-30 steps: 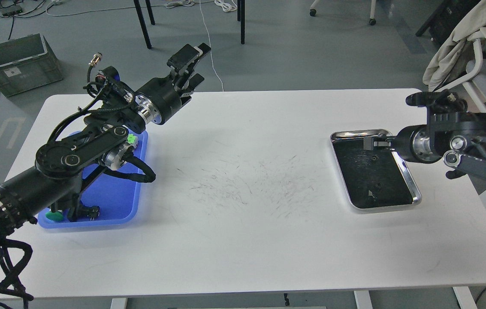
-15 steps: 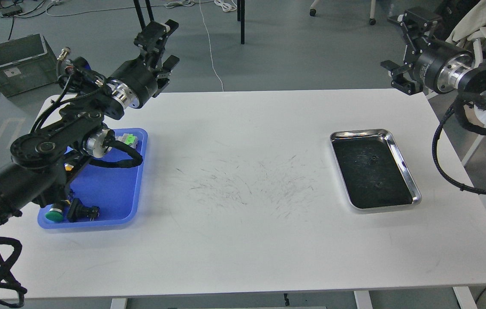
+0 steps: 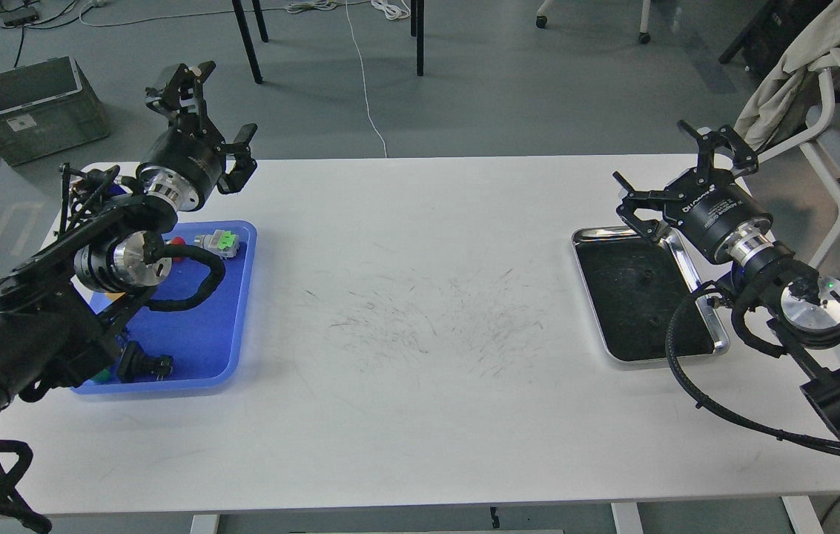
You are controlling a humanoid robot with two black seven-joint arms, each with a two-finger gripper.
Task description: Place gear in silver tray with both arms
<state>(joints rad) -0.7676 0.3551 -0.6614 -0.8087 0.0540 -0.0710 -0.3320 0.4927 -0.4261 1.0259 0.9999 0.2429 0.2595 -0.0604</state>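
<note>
The silver tray lies on the right of the white table, its dark inner surface holding only a few small dark specks. My right gripper is open and empty, high above the tray's far edge, fingers spread and pointing away from me. My left gripper is open and empty, raised past the far edge of the blue tray at the table's back left. I cannot make out a gear for certain in any view.
The blue tray holds a grey-and-green connector, a red part and a black part; my left arm covers part of it. The white table is scuffed in the middle. A grey crate and chair legs stand on the floor behind.
My left arm swung left and back, its gripper now over the table's back-left corner. My right arm rose off the silver tray, then moved above the tray's far edge, gripper open.
</note>
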